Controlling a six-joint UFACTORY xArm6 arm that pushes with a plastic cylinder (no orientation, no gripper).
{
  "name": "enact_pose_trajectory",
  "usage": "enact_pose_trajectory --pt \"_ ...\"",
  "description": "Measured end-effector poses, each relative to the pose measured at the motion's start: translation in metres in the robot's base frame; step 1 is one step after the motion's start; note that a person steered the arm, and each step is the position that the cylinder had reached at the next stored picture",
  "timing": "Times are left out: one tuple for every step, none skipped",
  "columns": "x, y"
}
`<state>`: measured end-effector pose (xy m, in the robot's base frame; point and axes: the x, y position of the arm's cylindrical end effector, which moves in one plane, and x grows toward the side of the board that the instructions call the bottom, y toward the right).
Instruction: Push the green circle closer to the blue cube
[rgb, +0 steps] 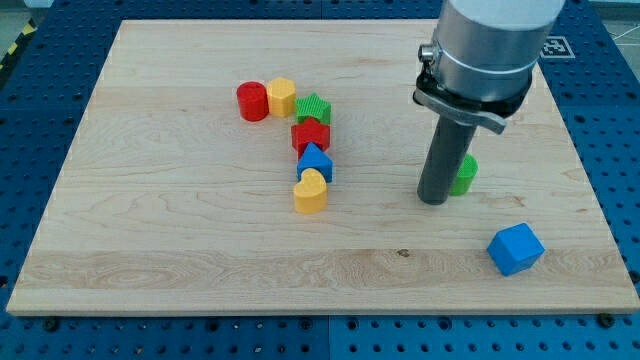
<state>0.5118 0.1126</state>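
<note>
- My tip (the tool, a bare rod, grasping nothing) is touching the green circle on its view-left side.
- Green circle is sitting near the blue cube, still apart; pushing toward view's bottom-right is remaining.

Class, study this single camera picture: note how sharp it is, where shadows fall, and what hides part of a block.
In the camera view, lighting is even and soft; the blue cube throws only a faint shadow on the board. The blocks look sharp, with no glare visible. The arm's dark rod hides only the left edge of the green circle, and my tip sits just to its left in the view.
</note>
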Motion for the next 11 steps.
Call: enact_pose_trajectory --pt "0.022 -0.030" --pt "0.009 -0.040" --pt "-0.046 -0.023" --pt "-0.091 -0.005" --pt "-0.087 -0.004" --pt "-0.061 0.002" --pt "-0.048 0.021" --pt "-0.040 0.050" --pt "-0.028 0.072" --pt "-0.018 0.078" --pt "-0.001 0.078"
